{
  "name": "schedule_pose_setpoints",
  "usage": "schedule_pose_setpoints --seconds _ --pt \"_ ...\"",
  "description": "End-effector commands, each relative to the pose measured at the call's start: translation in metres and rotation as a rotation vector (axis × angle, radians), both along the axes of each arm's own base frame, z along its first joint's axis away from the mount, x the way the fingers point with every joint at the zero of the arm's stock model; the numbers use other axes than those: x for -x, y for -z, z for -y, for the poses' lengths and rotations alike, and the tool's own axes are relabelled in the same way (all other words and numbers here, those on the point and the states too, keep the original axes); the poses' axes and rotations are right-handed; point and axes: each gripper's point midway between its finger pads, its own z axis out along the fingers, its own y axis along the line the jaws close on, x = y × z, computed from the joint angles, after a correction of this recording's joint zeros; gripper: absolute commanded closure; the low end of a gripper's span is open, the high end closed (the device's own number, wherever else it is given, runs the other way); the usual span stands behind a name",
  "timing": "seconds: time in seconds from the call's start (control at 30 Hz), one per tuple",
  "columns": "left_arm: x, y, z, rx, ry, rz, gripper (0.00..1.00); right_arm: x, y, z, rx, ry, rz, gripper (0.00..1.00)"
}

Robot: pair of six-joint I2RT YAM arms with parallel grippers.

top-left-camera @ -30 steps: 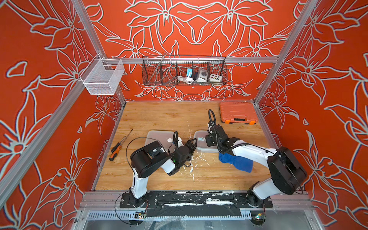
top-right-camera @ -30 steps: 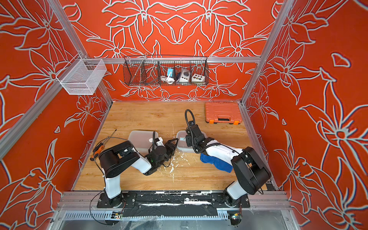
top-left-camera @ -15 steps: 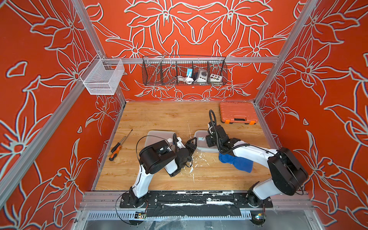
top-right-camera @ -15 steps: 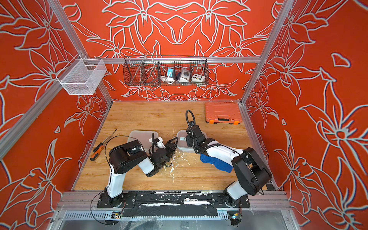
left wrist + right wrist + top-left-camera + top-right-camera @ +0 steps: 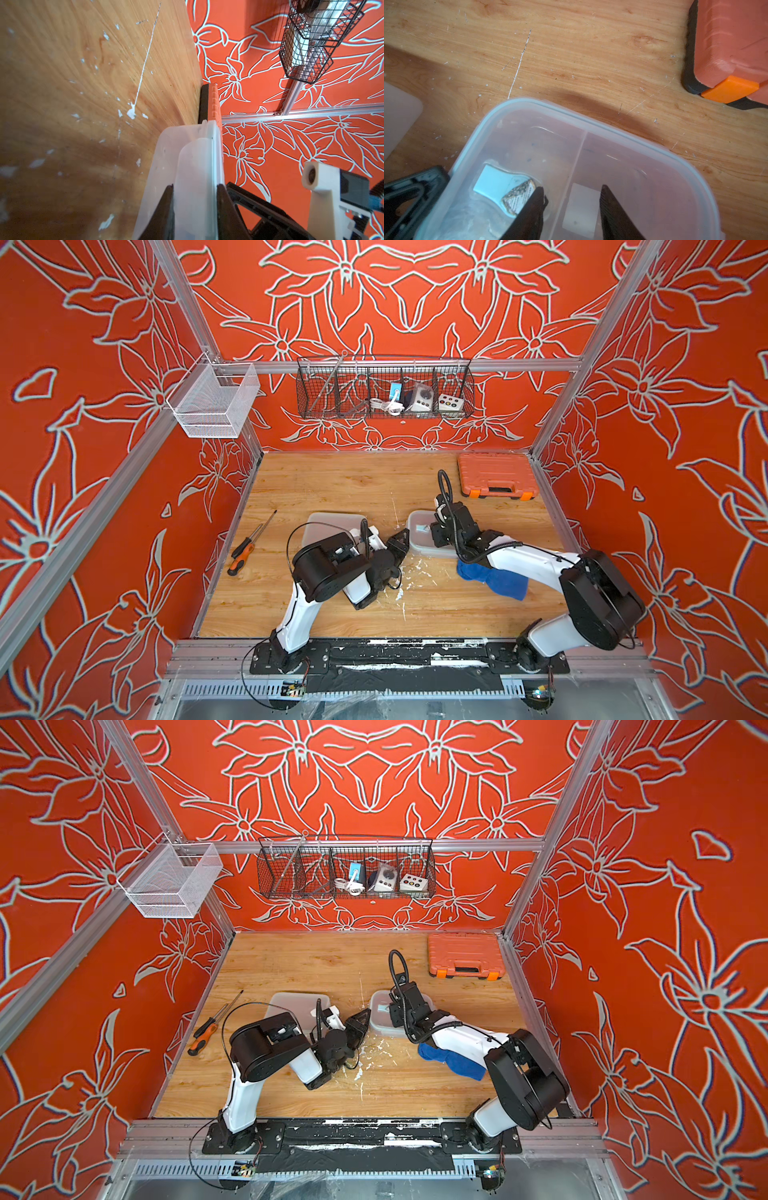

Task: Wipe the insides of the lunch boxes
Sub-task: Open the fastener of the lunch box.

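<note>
**Left arm swings in, jaws close on the box**

We see that the left arm (image 5: 322, 568) has moved. A second ago its black elbow block sat lower and further out to the left. It has since swung in toward the middle of the scene and a little away from its own base, so the white lower link now leans over more. Nearly all of that travel came in the first half second, and we see little after it. The jaws of the left gripper (image 5: 404, 537) have drawn together as well. In the left wrist view we now find its two black fingers (image 5: 168, 199) pressed against either face of the edge of the divided lunch box (image 5: 193, 158).
</note>
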Motion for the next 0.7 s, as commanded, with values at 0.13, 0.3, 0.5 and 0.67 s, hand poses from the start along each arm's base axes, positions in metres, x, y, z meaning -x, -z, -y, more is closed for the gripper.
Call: schedule_pose_setpoints --seconds 0.13,0.3,0.5,0.67 --pt "0.005 -0.015 0.005 0.014 0.02 -0.006 0.83 0.082 0.095 0.036 0.195 -0.054 -0.413 0.55" --pt "0.002 -0.024 0.004 -0.026 0.009 0.013 0.86 0.085 0.101 0.033 0.213 -0.074 -0.436 0.57" --pt "-0.001 -0.03 0.007 -0.093 0.018 0.016 0.9 0.086 0.105 0.031 0.245 -0.08 -0.453 0.57" --pt "0.003 -0.021 0.001 -0.012 0.008 0.009 0.99 0.085 0.103 0.032 0.237 -0.075 -0.442 0.57"
